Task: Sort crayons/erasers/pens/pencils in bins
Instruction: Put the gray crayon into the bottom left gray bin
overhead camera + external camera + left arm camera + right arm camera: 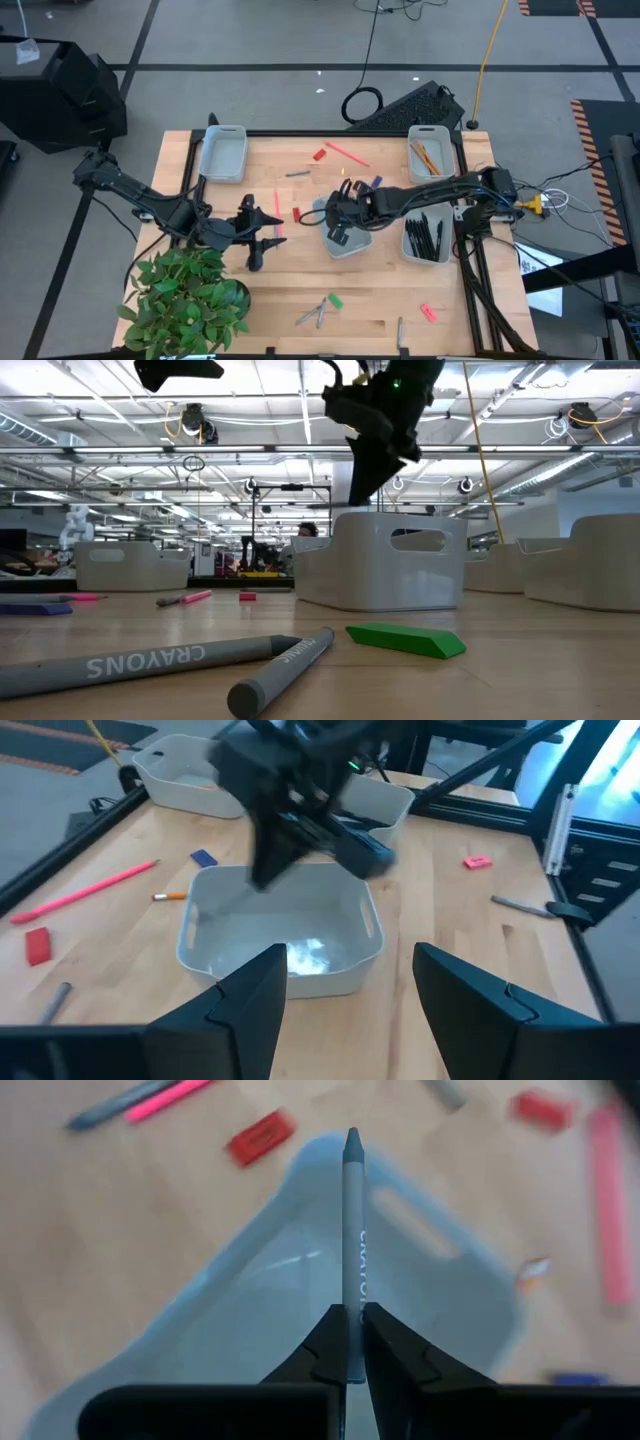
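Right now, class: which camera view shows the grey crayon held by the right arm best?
The right wrist view: the crayon fills the middle, pinched in the right gripper above the centre bin, its lettering visible. The high, low and left wrist views show only the dark gripper over that bin; the crayon itself cannot be made out.

Table point(380, 300): pale wood, black edge. Bins point(222, 155): pale grey-blue. Crayon point(353, 1230) gripped in right gripper point(351, 1320): grey, white lettering. Two crayons point(150, 658) in low view: grey, "CRAYONS" printed white. Green eraser point(405, 639), red eraser point(261, 1137), pink eraser point(428, 313) seen. Pencil point(347, 153): pink-red. Pens point(425, 238): black. Plant point(188, 298): green leaves. Both arms: dark.
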Controlling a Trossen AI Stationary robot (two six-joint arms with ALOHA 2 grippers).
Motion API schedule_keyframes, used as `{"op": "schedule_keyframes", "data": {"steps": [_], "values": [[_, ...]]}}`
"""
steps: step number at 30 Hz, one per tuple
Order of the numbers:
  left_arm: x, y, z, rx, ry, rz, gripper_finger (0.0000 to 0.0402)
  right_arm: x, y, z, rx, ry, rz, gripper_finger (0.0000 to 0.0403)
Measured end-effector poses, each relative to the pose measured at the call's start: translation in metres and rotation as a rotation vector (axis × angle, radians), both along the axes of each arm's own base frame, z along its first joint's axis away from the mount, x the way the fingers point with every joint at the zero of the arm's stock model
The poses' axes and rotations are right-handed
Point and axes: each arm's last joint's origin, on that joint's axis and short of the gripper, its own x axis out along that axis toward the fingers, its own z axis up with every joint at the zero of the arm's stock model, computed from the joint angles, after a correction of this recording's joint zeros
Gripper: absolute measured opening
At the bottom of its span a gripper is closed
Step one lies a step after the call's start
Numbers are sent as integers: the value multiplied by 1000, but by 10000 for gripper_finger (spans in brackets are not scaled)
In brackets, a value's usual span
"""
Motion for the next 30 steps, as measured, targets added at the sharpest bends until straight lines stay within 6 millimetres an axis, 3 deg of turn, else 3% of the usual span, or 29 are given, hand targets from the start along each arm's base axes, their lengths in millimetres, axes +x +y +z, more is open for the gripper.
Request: {"op": "schedule_keyframes", "data": {"steps": [6,13,18,24,30], "values": [[1,0,2,1,-21,7,223,-9,10,-32,93,-18,-66,15],[9,10,10,5,-102,39,223,-7,24,-48,153,-101,-67,15],[19,42,10,-6,-92,98,223,-3,24,-51,113,-60,11,15],[26,89,12,81,-85,135,223,1,9,-58,63,21,161,15],[26,117,25,177,-91,197,223,-3,5,-61,53,81,185,15]]}}
